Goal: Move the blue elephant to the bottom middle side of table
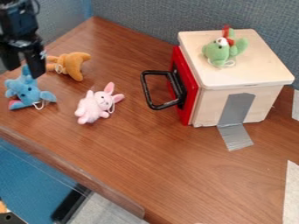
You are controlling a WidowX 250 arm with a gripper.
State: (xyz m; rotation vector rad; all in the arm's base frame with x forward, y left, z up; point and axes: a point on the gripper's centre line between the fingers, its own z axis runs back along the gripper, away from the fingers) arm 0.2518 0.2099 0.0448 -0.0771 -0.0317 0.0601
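Note:
The black gripper (24, 70) hangs at the upper left of the camera view, its two fingers spread apart. Just below it the blue elephant (27, 92) lies on the brown table (169, 162), near the left edge. The top of the elephant reaches up between the fingertips; whether they touch it I cannot tell.
A pink rabbit (97, 104) lies right of the elephant, and an orange plush toy (71, 65) lies behind. A wooden box (207, 103) with a red door and black handle (145, 91) stands at the right, a green plush bird (220, 51) on top. The table's front edge (76, 170) slants across the lower left.

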